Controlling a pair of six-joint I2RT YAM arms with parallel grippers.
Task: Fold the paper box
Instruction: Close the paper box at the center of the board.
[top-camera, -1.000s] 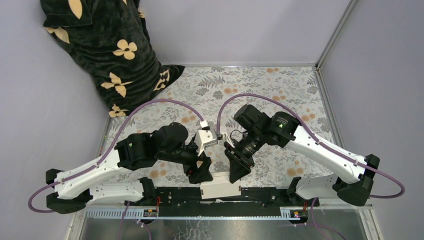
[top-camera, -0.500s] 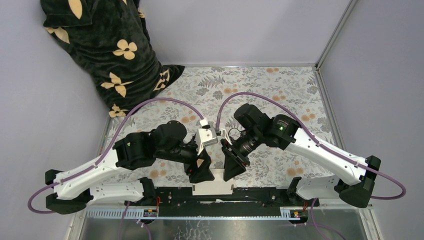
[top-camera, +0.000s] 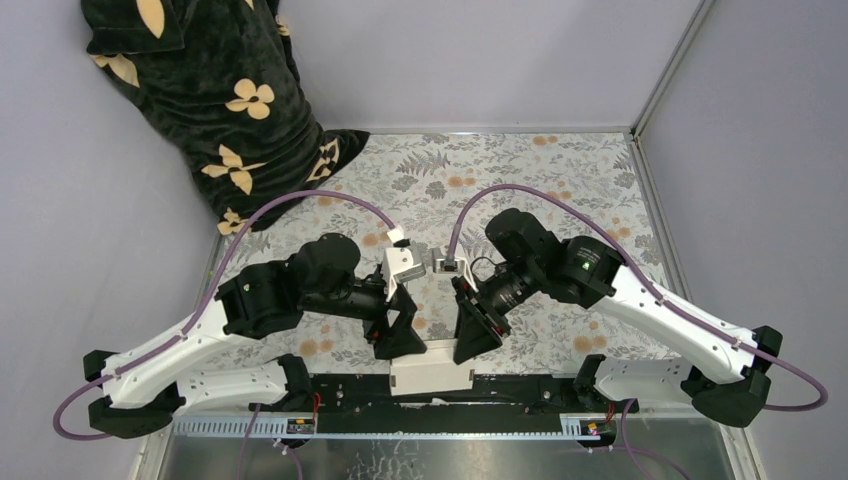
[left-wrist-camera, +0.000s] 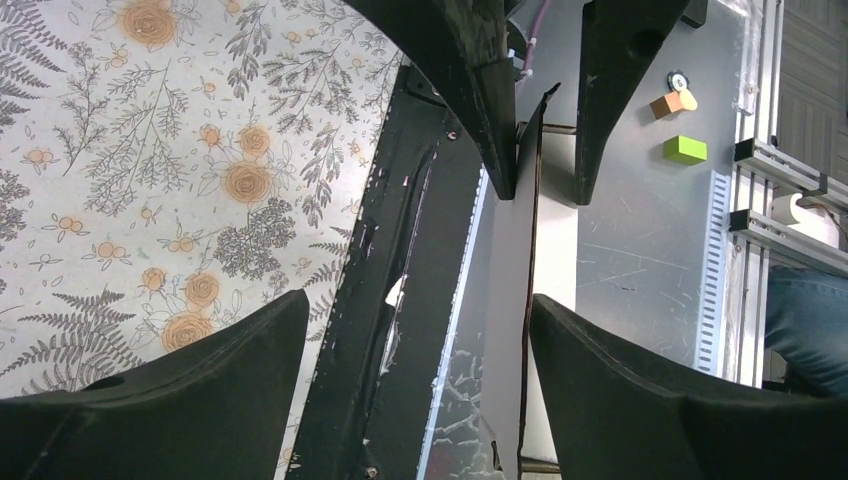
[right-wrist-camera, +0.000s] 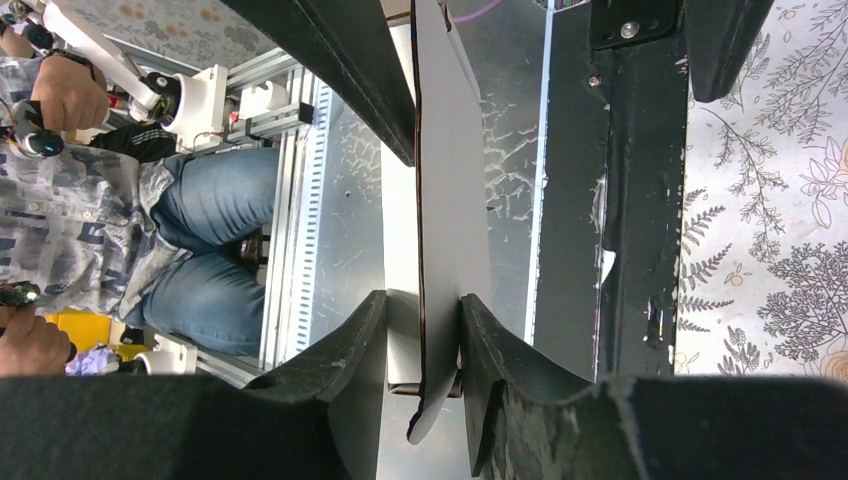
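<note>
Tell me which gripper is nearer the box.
Right. The right gripper is clamped on the box. The left gripper straddles the box's edge with its jaws wide open, apparently not gripping it.

We find the white thin-cardboard paper box (top-camera: 430, 372) at the flower-printed table's (top-camera: 560, 170) near edge, over the black metal rail (top-camera: 340, 385) — left gripper (left-wrist-camera: 418, 300) at its left, right gripper (right-wrist-camera: 423, 300) at its right. The dark flower-patterned cloth (top-camera: 200, 90) sits far back-left.
</note>
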